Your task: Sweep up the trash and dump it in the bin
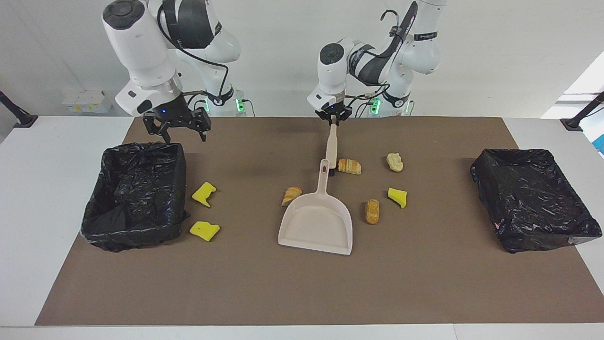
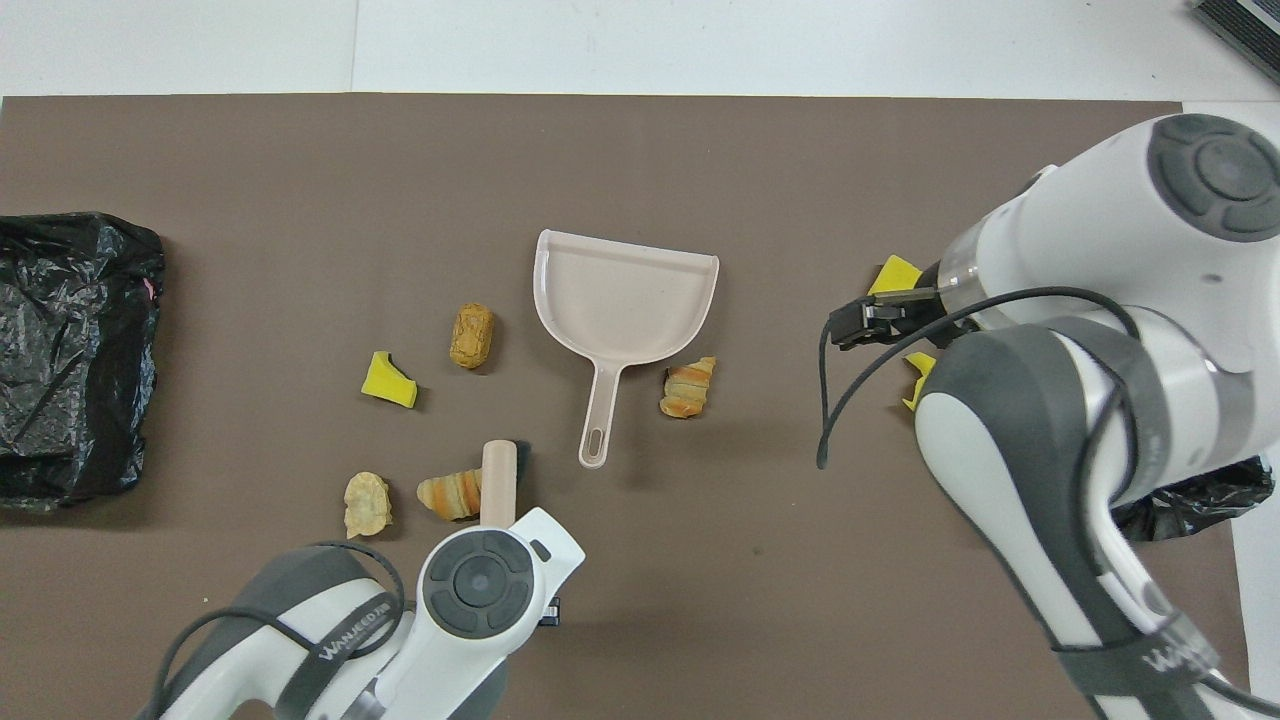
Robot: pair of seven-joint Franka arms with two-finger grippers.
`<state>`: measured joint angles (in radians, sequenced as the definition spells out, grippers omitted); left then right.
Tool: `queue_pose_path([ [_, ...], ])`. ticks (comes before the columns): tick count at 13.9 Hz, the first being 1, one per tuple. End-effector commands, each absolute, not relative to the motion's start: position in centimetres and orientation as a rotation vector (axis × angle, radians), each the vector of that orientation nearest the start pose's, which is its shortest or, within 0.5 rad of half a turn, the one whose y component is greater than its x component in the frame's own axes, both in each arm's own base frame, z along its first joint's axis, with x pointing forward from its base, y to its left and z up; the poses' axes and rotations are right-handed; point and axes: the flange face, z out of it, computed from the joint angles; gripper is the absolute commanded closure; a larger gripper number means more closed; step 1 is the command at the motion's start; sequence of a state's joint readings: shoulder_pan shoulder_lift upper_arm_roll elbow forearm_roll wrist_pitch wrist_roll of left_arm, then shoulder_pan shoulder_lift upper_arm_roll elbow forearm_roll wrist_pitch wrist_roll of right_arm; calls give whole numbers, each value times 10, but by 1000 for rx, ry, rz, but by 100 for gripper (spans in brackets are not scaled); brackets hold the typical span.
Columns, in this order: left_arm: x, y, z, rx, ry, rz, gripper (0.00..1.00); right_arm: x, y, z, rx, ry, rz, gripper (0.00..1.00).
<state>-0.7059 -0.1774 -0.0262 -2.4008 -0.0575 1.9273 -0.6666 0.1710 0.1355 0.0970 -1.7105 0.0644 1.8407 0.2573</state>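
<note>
The mat was plain brown on a white table, and both bins were lined in glossy black. The dustpan and the brush were pale beige, the sponge pieces bright yellow. The bread lumps ran tan to brown, some striped with darker bands, and one was pale cream.
</note>
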Motion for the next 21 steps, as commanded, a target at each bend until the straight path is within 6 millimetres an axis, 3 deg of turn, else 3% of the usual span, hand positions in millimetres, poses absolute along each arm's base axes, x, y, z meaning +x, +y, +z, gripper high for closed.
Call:
queue_pose_path([
  [1,333,-272,374,-2959,-31,390,100,589,213,481,-3027,147,-17,0],
  [3,348,-271,391,-2991,-45,351,100,588,246,462,-3015,196,-25,0],
  [6,370,-266,408,-3028,-62,310,100,573,315,437,-2986,329,-76,0],
  [12,387,-257,411,-3057,21,293,100,551,386,390,-3002,393,-129,0],
  [15,393,-252,410,-3064,6,285,100,544,404,373,-3011,361,-140,0],
  [19,393,-250,410,-3064,2,287,100,542,401,349,-3032,326,-121,2],
  [21,397,-247,410,-3070,-15,276,100,536,400,345,-3057,275,-96,18],
])
